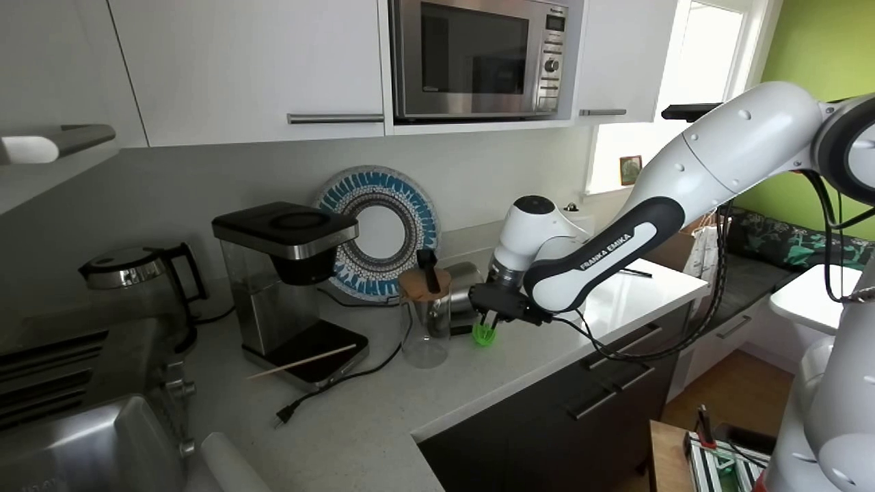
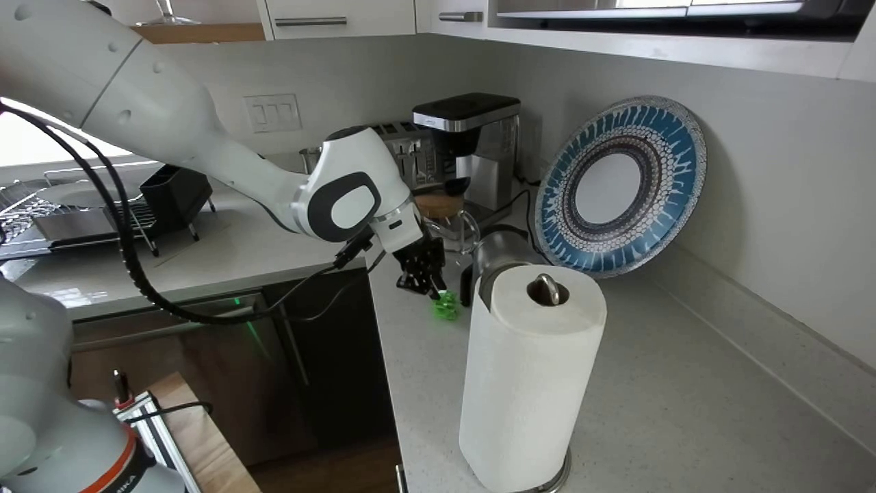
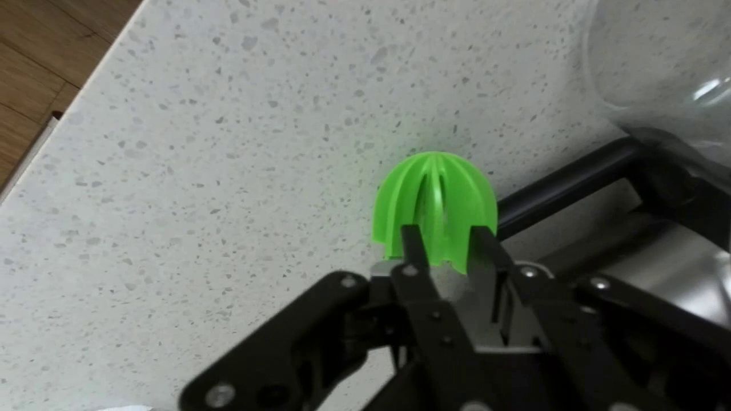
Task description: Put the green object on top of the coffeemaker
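The green object (image 3: 434, 200) is a small bright green dome with fins. Its rounded end points away from the fingers, downward. My gripper (image 3: 448, 231) is partly closed, with its fingertips around the middle of the green object. The object also shows at my fingertips (image 1: 488, 321) in an exterior view (image 1: 484, 335). It is just over the counter; whether it touches is unclear. It also shows in an exterior view (image 2: 445, 306) below my gripper (image 2: 436, 289). The coffeemaker (image 1: 287, 229) stands beyond a glass jar, its flat black top bare; it also shows behind my arm (image 2: 472, 113).
A cork-lidded glass jar (image 1: 425, 348) stands between my gripper and the coffeemaker. A steel pitcher (image 2: 503, 250) with a black handle (image 3: 571, 177) lies close beside the green object. Paper towels (image 2: 534, 383), a patterned plate (image 1: 431, 212), a jug (image 1: 137, 273) and a toaster (image 1: 89, 424) stand around.
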Tool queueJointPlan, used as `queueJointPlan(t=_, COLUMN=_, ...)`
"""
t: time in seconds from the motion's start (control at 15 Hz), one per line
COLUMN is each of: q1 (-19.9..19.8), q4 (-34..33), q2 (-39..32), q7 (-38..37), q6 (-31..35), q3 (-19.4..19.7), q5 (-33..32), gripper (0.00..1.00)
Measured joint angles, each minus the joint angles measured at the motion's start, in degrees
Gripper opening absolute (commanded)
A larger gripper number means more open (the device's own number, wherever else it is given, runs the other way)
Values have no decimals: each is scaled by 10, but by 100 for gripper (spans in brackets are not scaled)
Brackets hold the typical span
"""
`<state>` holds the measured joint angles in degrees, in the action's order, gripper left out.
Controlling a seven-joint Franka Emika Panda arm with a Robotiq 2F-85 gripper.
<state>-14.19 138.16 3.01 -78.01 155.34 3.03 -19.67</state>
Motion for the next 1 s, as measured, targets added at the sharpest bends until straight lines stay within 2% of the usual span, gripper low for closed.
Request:
queueJointPlan(t=0.13, q1=0, q4=0, q2=0, q7=-3, q6=0, q3=2, q5=-1, gripper=23)
queueJointPlan(t=0.2, q1=1, q4=0, q2=0, q7=-4, q6=0, q3=4, q5=-1, gripper=16)
queueJointPlan(t=0.33, q1=1, q4=1, q2=0, q7=-6, q6=0, q3=5, q5=-1, gripper=14)
queueJointPlan(t=0.4, q1=1, q4=1, q2=0, q7=-7, q6=0, q3=6, q5=-1, gripper=7)
queueJointPlan(t=0.47, q1=1, q4=1, q2=-1, q7=-7, q6=0, q3=7, q5=-1, gripper=12)
queueJointPlan(t=0.6, q1=1, q4=1, q2=-2, q7=-8, q6=0, q3=8, q5=-1, gripper=13)
queueJointPlan(t=0.8, q1=1, q4=-1, q2=-4, q7=-8, q6=0, q3=11, q5=-1, gripper=22)
queueJointPlan(t=0.87, q1=1, q4=-2, q2=-6, q7=-8, q6=0, q3=12, q5=-1, gripper=36)
queueJointPlan(t=0.93, q1=1, q4=-3, q2=-6, q7=-8, q6=0, q3=12, q5=-1, gripper=31)
queueJointPlan(t=1.0, q1=2, q4=-3, q2=-7, q7=-8, q6=0, q3=13, q5=-1, gripper=37)
